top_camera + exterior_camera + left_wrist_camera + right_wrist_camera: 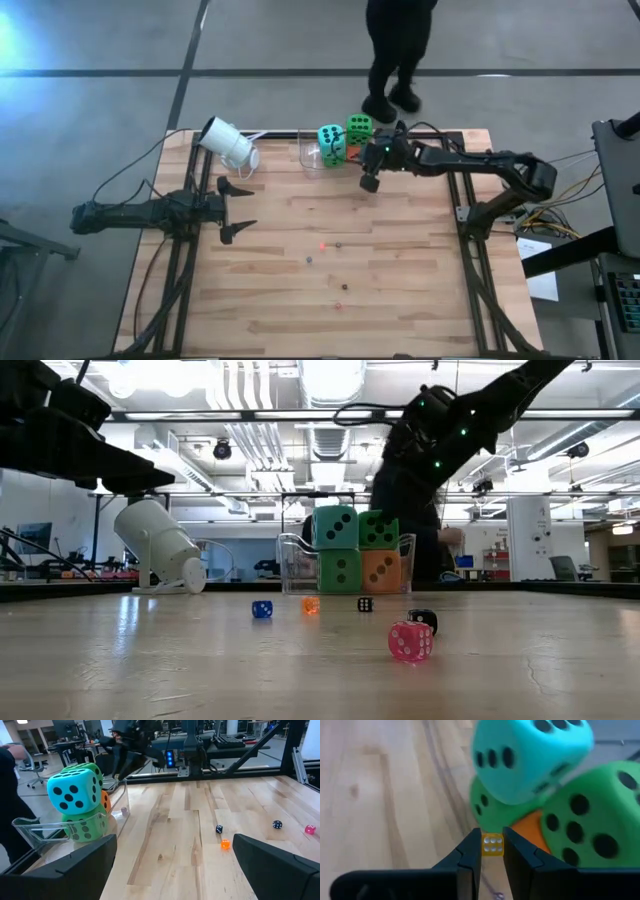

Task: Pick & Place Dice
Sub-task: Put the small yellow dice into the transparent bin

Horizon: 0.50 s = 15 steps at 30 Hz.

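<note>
Four big soft dice are stacked in a clear container (310, 157) at the table's far edge: a teal die (337, 527) and a green die (378, 530) sit on top of a second green die (340, 571) and an orange die (382, 571). My right gripper (370, 182) hovers just in front of the container, shut on a tiny yellow die (492, 845). Several tiny dice lie on the table, among them a blue one (262, 609), an orange one (311, 605) and a pink one (410, 641). My left gripper (236, 210) waits open at the table's left. My right gripper pinches the tiny yellow die (492, 845) between its two fingertips (470, 852), on two opposite faces and only at their free ends. The fingers slant down toward the container. The die is lifted clear of the table, close to the teal die (530, 755).
A white cup (230, 143) lies tilted at the table's far left, next to the container. A person (398, 50) stands just beyond the far edge. Two black tiny dice (365, 603) (423, 620) lie mid-table. The near half of the wooden table (400, 320) is mostly bare wood.
</note>
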### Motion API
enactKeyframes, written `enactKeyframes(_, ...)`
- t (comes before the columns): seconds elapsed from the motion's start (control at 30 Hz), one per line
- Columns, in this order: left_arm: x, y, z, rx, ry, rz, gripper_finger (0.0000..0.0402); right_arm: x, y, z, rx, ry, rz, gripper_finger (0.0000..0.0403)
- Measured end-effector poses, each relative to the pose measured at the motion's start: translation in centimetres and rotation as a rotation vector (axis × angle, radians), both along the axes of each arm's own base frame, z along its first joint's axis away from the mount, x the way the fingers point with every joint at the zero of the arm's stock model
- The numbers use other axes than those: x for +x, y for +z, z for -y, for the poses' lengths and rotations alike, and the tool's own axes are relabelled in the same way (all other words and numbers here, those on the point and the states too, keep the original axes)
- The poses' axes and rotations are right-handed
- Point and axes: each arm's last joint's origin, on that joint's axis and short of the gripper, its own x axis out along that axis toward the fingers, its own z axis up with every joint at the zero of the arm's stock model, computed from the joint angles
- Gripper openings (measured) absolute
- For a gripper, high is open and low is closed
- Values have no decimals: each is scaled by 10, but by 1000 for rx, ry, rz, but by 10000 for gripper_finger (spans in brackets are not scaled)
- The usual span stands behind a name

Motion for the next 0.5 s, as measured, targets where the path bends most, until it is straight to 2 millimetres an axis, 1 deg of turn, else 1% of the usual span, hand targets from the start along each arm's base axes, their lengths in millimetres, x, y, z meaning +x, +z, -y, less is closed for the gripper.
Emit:
enactKeyframes(0.1,0,0,0,0,0,0,400,-4,-1,7,4,-28,-8,58)
enactKeyframes(0.23,0,0,0,0,0,0,400,-4,-1,8,2,-27,-10,63)
enactKeyframes(0.5,0,0,0,0,0,0,400,-4,-1,8,18,-41,0,103)
